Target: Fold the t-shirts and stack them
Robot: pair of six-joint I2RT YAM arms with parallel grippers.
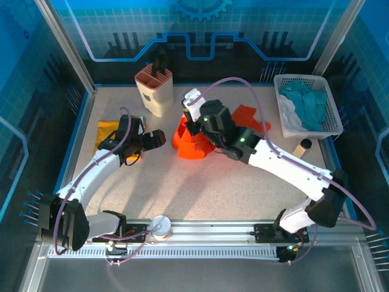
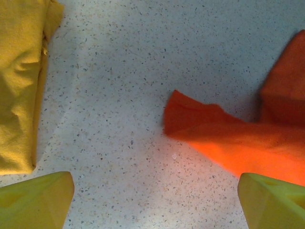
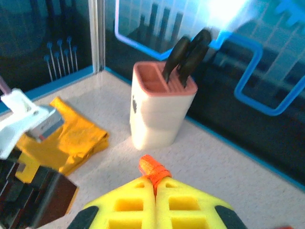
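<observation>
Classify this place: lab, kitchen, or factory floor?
Probably a robot lab test cell, not a home: blue walled enclosure on aluminium posts, two arms bolted to a rail at the table's near edge, and staged props, a knife block and a basket of cloths.

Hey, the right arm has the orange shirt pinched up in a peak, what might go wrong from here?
1. The right gripper holds only a small pinch of the orange t-shirt, so the cloth may slip out.
2. The shirt hangs bunched like a tent, so it may land crumpled rather than flat.
3. The utensil holder stands close behind; a swing of the arm might knock it.
</observation>
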